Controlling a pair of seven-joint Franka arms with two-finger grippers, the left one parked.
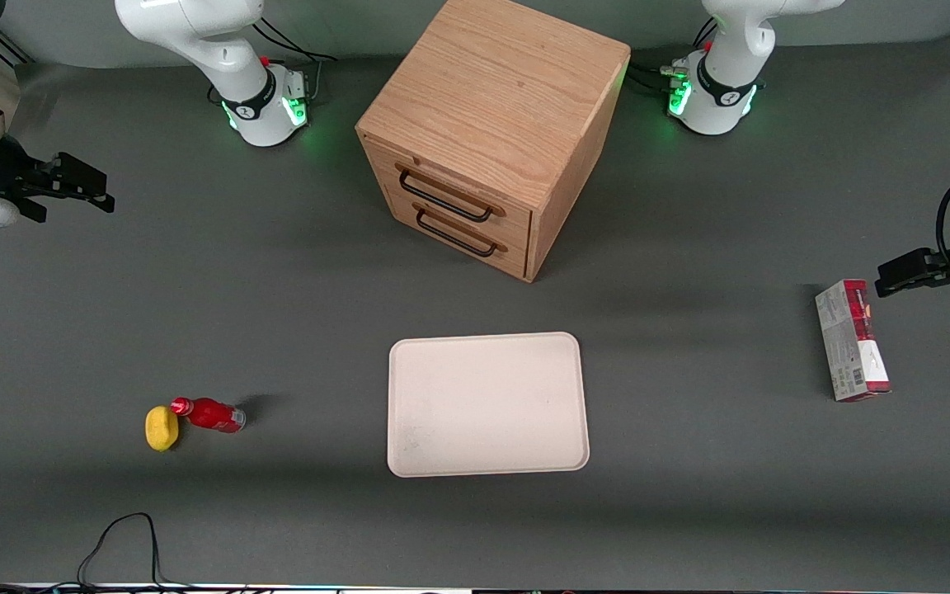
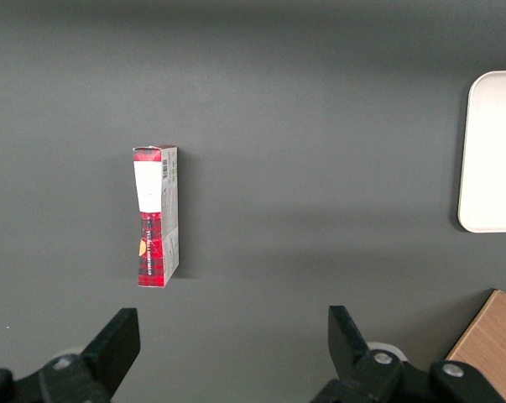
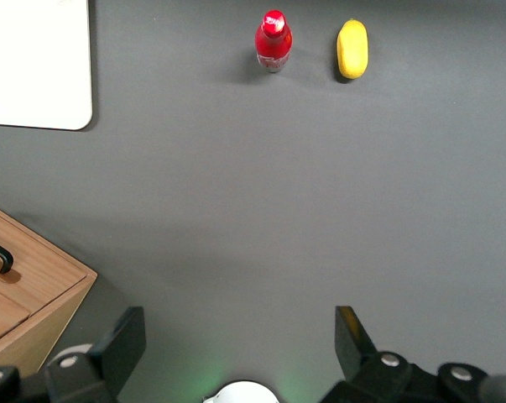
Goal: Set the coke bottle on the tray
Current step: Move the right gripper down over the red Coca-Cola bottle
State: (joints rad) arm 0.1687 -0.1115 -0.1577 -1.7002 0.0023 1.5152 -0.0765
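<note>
Bottle: we see the small red plastic coke bottle [image 1: 209, 414] upright on the dark mat, well apart from the off-white rectangular tray [image 1: 487, 404], toward the working arm's end.
Lump: yellow lemon-like lump [image 1: 162, 428] just beside bottle.
Gripper: black two-finger gripper [image 1: 87, 191] spread wide, holding nothing, well apart from tray.

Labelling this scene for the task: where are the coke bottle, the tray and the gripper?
coke bottle [image 1: 213, 414]: front view, red body.
tray [image 1: 487, 403]: front view, bare middle.
gripper [image 3: 240, 346]: right wrist view, midway between its open fingers, above the table.
</note>
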